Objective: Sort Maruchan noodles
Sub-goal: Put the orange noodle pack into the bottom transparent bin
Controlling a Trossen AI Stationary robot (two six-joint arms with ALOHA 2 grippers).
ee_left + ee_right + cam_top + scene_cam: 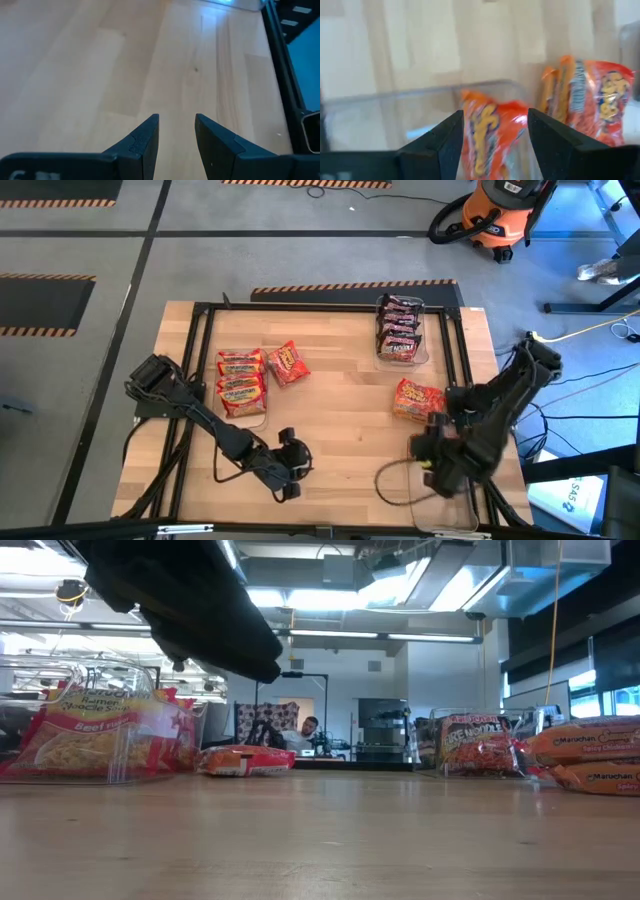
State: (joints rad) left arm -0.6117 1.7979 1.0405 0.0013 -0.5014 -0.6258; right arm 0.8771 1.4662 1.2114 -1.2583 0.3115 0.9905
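Observation:
My right gripper (495, 135) is near the table's near right, over a clear bin (420, 95), with an orange-red noodle packet (492, 132) in it. Two more orange-red packets (418, 400) lie flat on the wood just beyond it. Red-and-yellow packets (240, 380) lie in a clear bin at the left. One orange-red packet (288, 363) lies loose beside that bin. Dark maroon packets (400, 328) lie in a clear bin at the far right. My left gripper (290, 465) is open and empty over bare wood near the front edge. My right gripper is part open and empty, above the orange-red packet. The packet lies below the fingertips in the clear bin.
A black frame (200, 360) runs around the table top. The middle of the wooden table (340, 410) is bare. Beyond the table, a person (305, 735) sits in the room, and an orange shop vacuum (495, 215) stands on the floor.

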